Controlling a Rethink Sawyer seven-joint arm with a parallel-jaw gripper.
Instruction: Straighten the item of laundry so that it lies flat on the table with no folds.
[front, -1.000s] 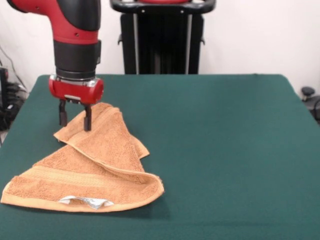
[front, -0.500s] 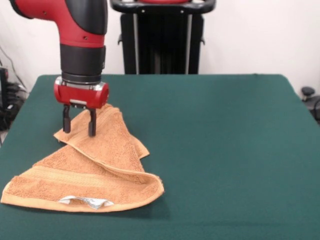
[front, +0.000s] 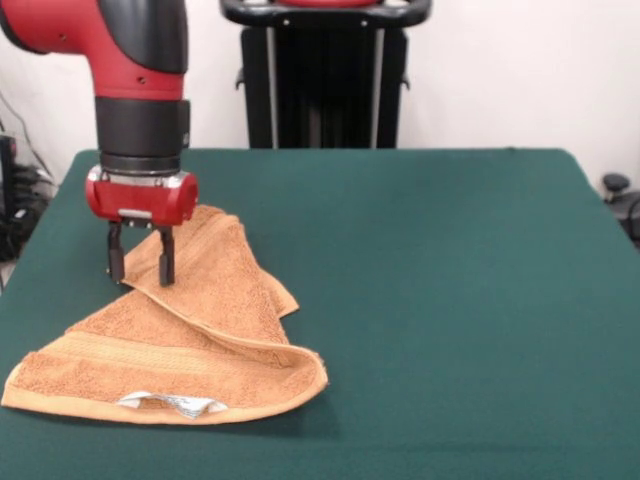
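The orange-tan towel (front: 190, 340) lies folded over itself at the front left of the green table (front: 450, 280). Its upper flap runs back toward the robot, and a white tag (front: 172, 404) shows under the front edge. My gripper (front: 140, 268) hangs from the red and black arm over the towel's far left corner. Its two dark fingers (front: 166, 262) stand apart, open, one on each side of the corner's edge, with the tips low at the cloth.
The robot's black pedestal (front: 325, 70) stands behind the table's far edge. Cables and dark gear (front: 15, 200) sit off the table's left side, and a small dark object (front: 615, 185) sits off its right side.
My gripper moved right and down a little, then back left and lower, onto the towel's far left corner. The towel has not moved.
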